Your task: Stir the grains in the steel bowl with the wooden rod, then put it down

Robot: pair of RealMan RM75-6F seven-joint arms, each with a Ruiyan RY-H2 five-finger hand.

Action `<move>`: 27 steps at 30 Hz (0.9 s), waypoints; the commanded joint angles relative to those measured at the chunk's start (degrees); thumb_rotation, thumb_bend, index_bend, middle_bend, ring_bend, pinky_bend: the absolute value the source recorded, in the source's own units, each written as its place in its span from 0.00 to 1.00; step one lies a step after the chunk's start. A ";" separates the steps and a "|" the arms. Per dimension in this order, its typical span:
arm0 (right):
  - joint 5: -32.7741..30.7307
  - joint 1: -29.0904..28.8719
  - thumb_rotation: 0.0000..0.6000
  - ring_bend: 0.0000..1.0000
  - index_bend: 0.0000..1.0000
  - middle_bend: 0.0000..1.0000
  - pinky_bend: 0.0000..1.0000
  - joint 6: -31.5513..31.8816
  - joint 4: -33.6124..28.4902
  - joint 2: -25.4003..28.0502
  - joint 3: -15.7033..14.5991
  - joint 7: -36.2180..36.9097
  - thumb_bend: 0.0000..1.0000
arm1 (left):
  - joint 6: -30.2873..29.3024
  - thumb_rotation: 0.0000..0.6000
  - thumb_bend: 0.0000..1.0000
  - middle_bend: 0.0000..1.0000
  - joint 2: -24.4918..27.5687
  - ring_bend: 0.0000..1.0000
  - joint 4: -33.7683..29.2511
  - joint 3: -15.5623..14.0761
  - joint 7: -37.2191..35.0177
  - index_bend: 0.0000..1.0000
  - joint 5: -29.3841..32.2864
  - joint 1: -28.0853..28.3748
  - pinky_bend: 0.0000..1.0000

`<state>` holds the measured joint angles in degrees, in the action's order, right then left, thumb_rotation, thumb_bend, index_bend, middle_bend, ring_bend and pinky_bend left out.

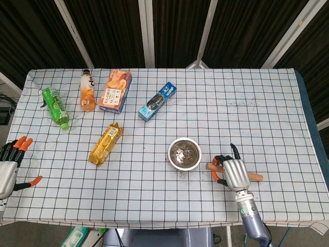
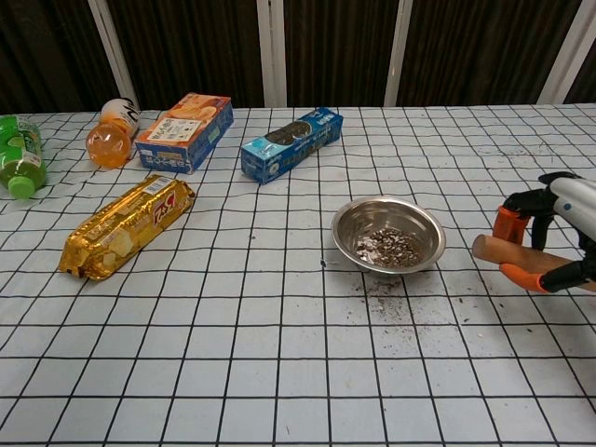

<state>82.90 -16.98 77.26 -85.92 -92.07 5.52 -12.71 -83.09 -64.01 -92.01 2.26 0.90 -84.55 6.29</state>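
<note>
The steel bowl [image 1: 184,153] [image 2: 365,216] stands right of the table's middle with dark grains [image 2: 389,246] in its bottom. The wooden rod [image 1: 209,166] [image 2: 494,250] lies roughly level to the bowl's right, lifted a little off the cloth. My right hand [image 1: 236,172] [image 2: 562,235] grips it near its left end, orange-tipped fingers wrapped under and over it. The rod's left end points toward the bowl and stays outside the rim. My left hand [image 1: 9,164] hovers open at the table's front left edge, holding nothing.
A few spilled grains [image 2: 372,284] lie in front of the bowl. A gold snack pack [image 1: 106,143], a blue box [image 1: 157,101], an orange box [image 1: 115,90], an orange bottle [image 1: 87,90] and a green bottle [image 1: 55,107] sit on the left half.
</note>
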 commanded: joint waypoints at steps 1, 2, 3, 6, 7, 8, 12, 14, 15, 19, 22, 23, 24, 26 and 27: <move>0.24 0.34 1.00 0.53 0.77 0.63 0.00 1.62 -2.62 1.46 1.78 5.04 0.59 | 0.00 1.00 0.02 0.00 -0.01 0.00 -0.06 0.02 0.09 0.00 0.03 0.01 0.00; 0.02 0.43 1.00 0.53 0.77 0.63 0.00 2.00 -3.35 1.83 2.39 6.41 0.59 | -0.01 1.00 0.02 0.00 -0.01 0.00 -0.10 0.03 0.14 0.00 0.03 0.01 0.00; -0.30 0.52 1.00 0.53 0.77 0.63 0.00 2.47 -4.10 2.12 3.15 7.81 0.59 | -0.03 1.00 0.02 0.00 -0.02 0.00 -0.07 0.02 0.18 0.00 0.04 -0.01 0.00; -1.03 0.60 1.00 0.53 0.77 0.63 0.00 3.10 -5.80 2.81 4.76 11.21 0.59 | -0.07 1.00 0.02 0.00 -0.03 0.00 -0.06 0.02 0.21 0.00 0.04 -0.04 0.00; -1.36 0.60 1.00 0.53 0.77 0.63 0.00 3.33 -6.52 3.10 5.51 12.75 0.59 | -0.09 1.00 0.02 0.00 -0.04 0.00 -0.07 0.02 0.22 0.00 0.02 -0.04 0.00; -1.66 0.54 1.00 0.53 0.77 0.63 0.00 3.41 -7.26 3.44 6.21 14.39 0.59 | -0.11 1.00 0.02 0.00 -0.03 0.00 -0.05 0.00 0.21 0.00 -0.02 -0.06 0.00; -3.00 0.20 1.00 0.53 0.77 0.63 0.00 3.28 -9.26 4.39 8.49 18.64 0.59 | -0.10 1.00 0.02 0.00 -0.04 0.00 -0.09 -0.02 0.28 0.00 -0.11 -0.04 0.00; -3.69 -0.09 1.00 0.53 0.77 0.63 0.00 3.19 -9.87 4.66 9.58 19.76 0.59 | -0.04 1.00 0.02 0.00 -0.04 0.00 -0.17 -0.01 0.30 0.00 -0.11 0.01 0.00; -4.06 -0.29 1.00 0.53 0.77 0.63 0.00 3.28 -10.24 4.64 10.32 20.55 0.59 | -0.03 1.00 0.02 0.00 -0.03 0.00 -0.16 -0.01 0.31 0.00 -0.11 0.02 0.00; -5.81 -1.03 1.00 0.53 0.77 0.63 0.00 3.29 -11.70 4.20 13.01 24.41 0.59 | 0.03 1.00 0.02 0.00 -0.01 0.00 -0.14 0.01 0.19 0.00 -0.13 0.06 0.00; -6.48 -1.59 1.00 0.53 0.77 0.63 0.00 3.06 -12.20 3.74 14.22 26.65 0.58 | 0.09 1.00 0.02 0.00 0.00 0.00 -0.06 -0.02 0.03 0.00 -0.11 0.06 0.00; -6.58 -1.81 1.00 0.53 0.77 0.63 0.00 3.04 -12.22 3.51 14.54 27.21 0.58 | 0.11 1.00 0.02 0.00 -0.01 0.00 -0.04 -0.01 0.00 0.00 -0.11 0.07 0.00; -6.68 -2.06 1.00 0.53 0.77 0.63 0.00 3.02 -12.13 3.19 14.85 27.61 0.59 | 0.13 1.00 0.02 0.00 0.00 0.00 -0.09 0.03 -0.02 0.00 -0.10 0.11 0.00; -6.67 -2.71 1.00 0.53 0.77 0.63 0.00 3.22 -11.76 2.11 15.48 28.48 0.59 | 0.13 1.00 0.02 0.00 0.02 0.00 -0.10 0.04 -0.15 0.00 -0.10 0.10 0.00; -6.55 -3.04 1.00 0.53 0.77 0.63 0.00 3.48 -11.40 1.42 15.72 28.84 0.59 | 0.13 1.00 0.02 0.00 0.06 0.00 -0.09 0.02 -0.27 0.00 -0.12 0.09 0.00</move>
<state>76.34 -19.46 80.47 -97.72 -89.81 20.78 15.54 -82.97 -63.96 -92.11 2.29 0.67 -84.66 6.39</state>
